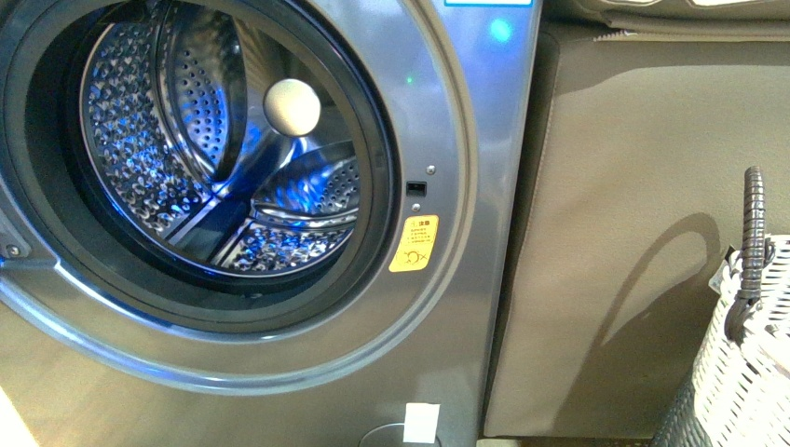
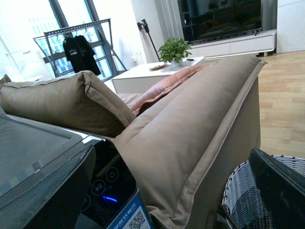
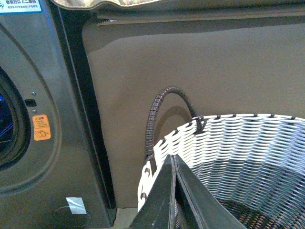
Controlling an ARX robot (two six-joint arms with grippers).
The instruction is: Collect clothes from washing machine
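The washing machine (image 1: 456, 130) fills the left of the front view, its porthole open onto the perforated steel drum (image 1: 177, 140). No clothes show in the drum; a black T-shirt hangs on a rack in the background of the left wrist view. Neither gripper appears in the front view. My right gripper (image 3: 173, 157) is shut with nothing between its fingers, and it hangs over the rim of the woven basket (image 3: 238, 138), beside the washing machine (image 3: 52, 157). My left gripper (image 2: 162, 195) is open wide and empty, up by the machine's control panel (image 2: 107, 183).
A pale ball (image 1: 292, 107) sits inside the drum. A tan sofa back (image 1: 633, 233) stands right of the machine, with the white woven basket (image 1: 750, 372) and its dark handle (image 1: 753, 214) before it. The left wrist view shows sofa cushions (image 2: 190, 129) and the basket (image 2: 243, 191).
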